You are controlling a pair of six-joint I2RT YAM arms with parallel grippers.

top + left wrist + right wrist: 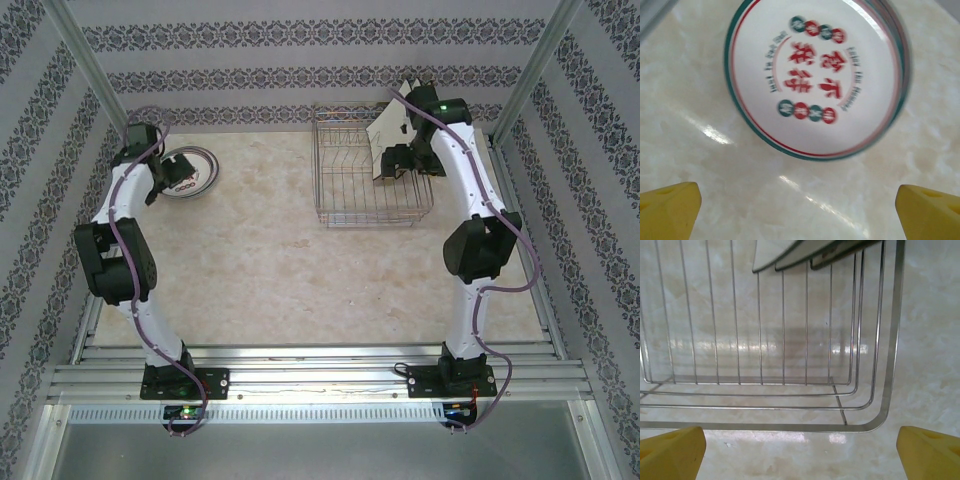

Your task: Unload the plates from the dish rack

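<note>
One round plate (817, 75) lies flat on the surface (715, 165), already unloaded, left jaws spread empty above it. More plates (785, 250) lean in the rack (888, 365); right jaws hang spread over its rim, placed to reach them.

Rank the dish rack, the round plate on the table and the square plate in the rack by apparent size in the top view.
1. Dish rack, clearly largest.
2 and 3. Square plate and round plate: look alike, both partly hidden, so no ranking.
</note>
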